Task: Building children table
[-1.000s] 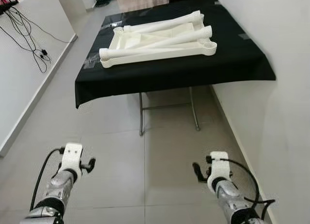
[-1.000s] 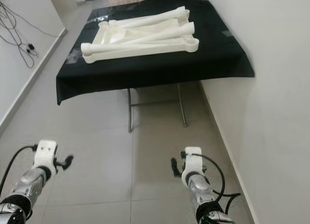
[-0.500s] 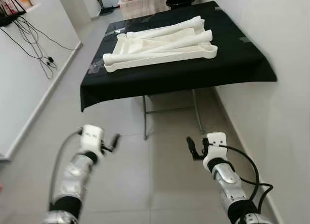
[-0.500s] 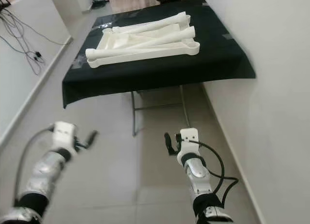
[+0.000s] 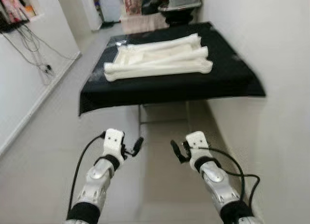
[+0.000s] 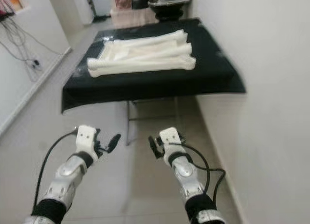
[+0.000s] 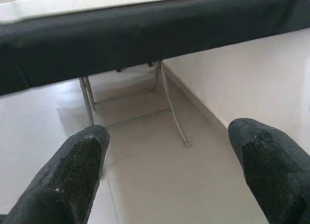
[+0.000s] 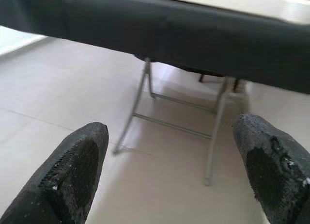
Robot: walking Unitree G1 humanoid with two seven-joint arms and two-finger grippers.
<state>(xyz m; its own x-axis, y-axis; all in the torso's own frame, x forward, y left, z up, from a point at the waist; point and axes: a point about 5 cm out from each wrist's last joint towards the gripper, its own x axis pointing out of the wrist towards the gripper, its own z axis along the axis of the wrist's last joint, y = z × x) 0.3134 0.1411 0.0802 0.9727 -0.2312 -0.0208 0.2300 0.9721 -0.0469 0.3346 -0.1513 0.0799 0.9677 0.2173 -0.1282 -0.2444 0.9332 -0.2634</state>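
Cream-white children's table parts (image 5: pixel 157 61), a flat top with long round legs lying across it, rest on a folding table under a black cloth (image 5: pixel 227 81). Both my arms are held out low in front of me, short of that table and about level with its top. My left gripper (image 5: pixel 137 145) is open with nothing between its fingers (image 7: pixel 72 175). My right gripper (image 5: pixel 175 150) is also open and empty, its fingers (image 8: pixel 271 170) spread wide. Both wrist views look under the cloth's edge at the folding table's metal legs (image 8: pixel 140 100).
A white wall (image 5: pixel 286 98) runs close along the right, touching the black table's side. Cables (image 5: pixel 36 49) hang on the left wall. Boxes and clutter (image 5: pixel 145 10) stand beyond the table. Pale floor tiles (image 5: pixel 43 151) stretch to the left.
Both arms have swung inward and now sit closer together in front of me. The head view has shifted and blurred as I move; the white parts lie as before.
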